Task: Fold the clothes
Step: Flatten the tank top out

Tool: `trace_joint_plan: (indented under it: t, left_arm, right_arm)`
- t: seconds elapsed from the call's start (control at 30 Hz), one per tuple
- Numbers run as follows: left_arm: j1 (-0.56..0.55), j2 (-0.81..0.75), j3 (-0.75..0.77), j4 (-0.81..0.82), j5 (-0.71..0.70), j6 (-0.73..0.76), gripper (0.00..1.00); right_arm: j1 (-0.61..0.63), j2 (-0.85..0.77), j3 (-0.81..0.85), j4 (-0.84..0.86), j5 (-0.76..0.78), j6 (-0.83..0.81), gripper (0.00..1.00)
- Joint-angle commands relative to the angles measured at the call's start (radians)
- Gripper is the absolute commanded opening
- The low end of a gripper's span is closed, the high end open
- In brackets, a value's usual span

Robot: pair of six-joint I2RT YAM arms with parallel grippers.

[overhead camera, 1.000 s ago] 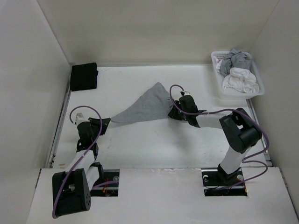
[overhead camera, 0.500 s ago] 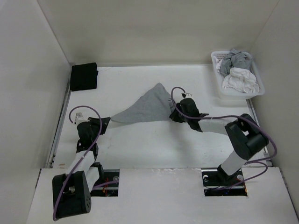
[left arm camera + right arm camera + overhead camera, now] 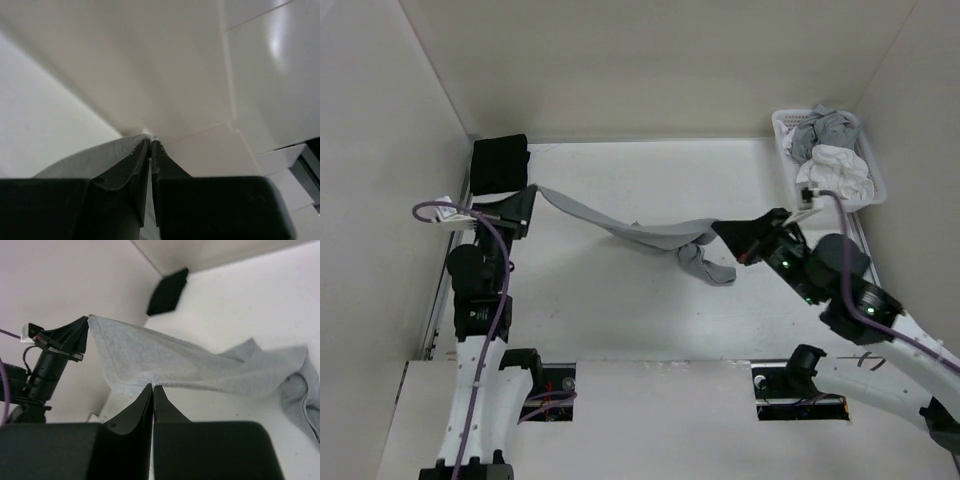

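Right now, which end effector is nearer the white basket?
Right. The right end effector is just left of the basket; the left end effector is beside the black bundle.

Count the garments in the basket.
2: a grey garment at the far end of the basket, a white garment at the near end; others may be hidden underneath.

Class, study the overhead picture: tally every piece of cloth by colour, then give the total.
Grey: 2, the stretched-out T-shirt and the grey garment in the basket
White: 1, the white garment in the same basket
Black: 1, the black bundle in the far left corner
Total: 4
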Motion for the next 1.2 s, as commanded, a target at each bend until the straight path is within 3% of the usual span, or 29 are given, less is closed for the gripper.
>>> trace_joint_plan:
  t: [0.0, 0.17, 0.3, 0.4, 0.47, 0.57, 0.67, 0.8, 0.9, 1.0, 1.17]
  left_arm:
    - [-0.021, -0.085, 0.19, -0.068, -0.071, -0.013, 0.04]
    - [-0.021, -0.158, 0.437, -0.214, -0.111, 0.031, 0.04]
    - [-0.022, -0.152, 0.598, -0.282, -0.145, 0.091, 0.04]
    - [-0.033, -0.131, 0.658, -0.293, -0.183, 0.119, 0.04]
    - [-0.026, -0.109, 0.678, -0.293, -0.203, 0.142, 0.04]
    - [-0.024, -0.056, 0.655, -0.277, -0.214, 0.149, 0.04]
    - [-0.018, 0.039, 0.592, -0.244, -0.234, 0.171, 0.04]
    - [-0.016, 0.226, 0.526, -0.162, -0.273, 0.195, 0.04]
    - [-0.029, 0.402, 0.532, -0.075, -0.298, 0.2, 0.04]
    - [-0.032, 0.576, 0.645, -0.044, -0.272, 0.195, 0.03]
    - [-0.036, 0.716, 0.885, -0.04, -0.238, 0.203, 0.03]
  right_arm:
    - [0.118, -0.073, 0.195, -0.22, 0.178, -0.046, 0.01]
    - [0.443, -0.069, 0.468, -0.351, 0.481, -0.137, 0.0]
    - [0.742, 0.008, 0.674, -0.346, 0.791, -0.309, 0.0]
    - [0.912, 0.081, 0.773, -0.213, 0.949, -0.525, 0.0]
    - [0.924, 0.111, 0.758, -0.051, 0.959, -0.692, 0.0]
    - [0.778, 0.118, 0.672, 0.141, 0.896, -0.823, 0.0]
    - [0.578, 0.138, 0.609, 0.122, 0.768, -0.735, 0.0]
    - [0.123, 0.271, 0.606, -0.108, 0.325, -0.389, 0.0]
    - [-0.231, 0.435, 0.596, -0.058, -0.085, -0.227, 0.0]
    - [-0.397, 0.659, 0.729, -0.013, -0.228, -0.187, 0.0]
    - [-0.475, 0.927, 1.163, -0.16, -0.261, -0.185, 0.0]
